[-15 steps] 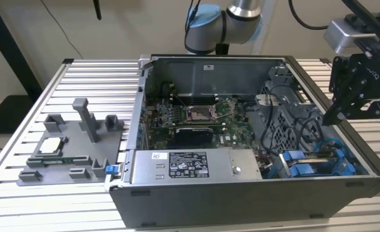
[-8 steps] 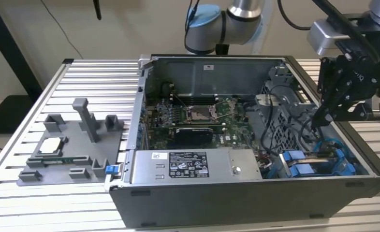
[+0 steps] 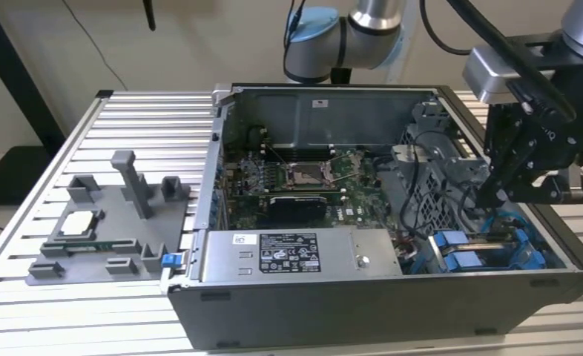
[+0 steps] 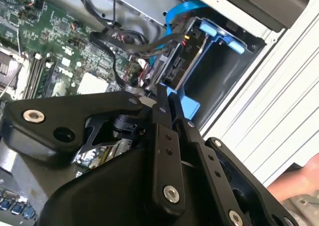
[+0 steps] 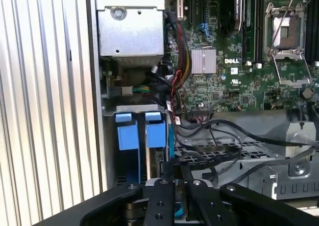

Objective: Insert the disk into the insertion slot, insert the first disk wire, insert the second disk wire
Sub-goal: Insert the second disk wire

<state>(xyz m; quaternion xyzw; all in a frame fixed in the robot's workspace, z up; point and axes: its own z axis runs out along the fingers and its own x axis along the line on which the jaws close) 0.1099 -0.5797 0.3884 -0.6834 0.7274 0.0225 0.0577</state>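
The disk (image 4: 172, 69) is largely hidden in the insertion slot (image 4: 219, 61); the hand (image 4: 167, 99), angled down, is seen nearly closed, its hold unclear

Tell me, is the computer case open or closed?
Open. The computer case has no side panel, so the motherboard and blue drive carriers lie exposed.

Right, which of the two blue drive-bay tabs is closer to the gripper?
The blue tab beside the black cables, on the motherboard side; the other tab sits against the case wall, farther from the gripper.
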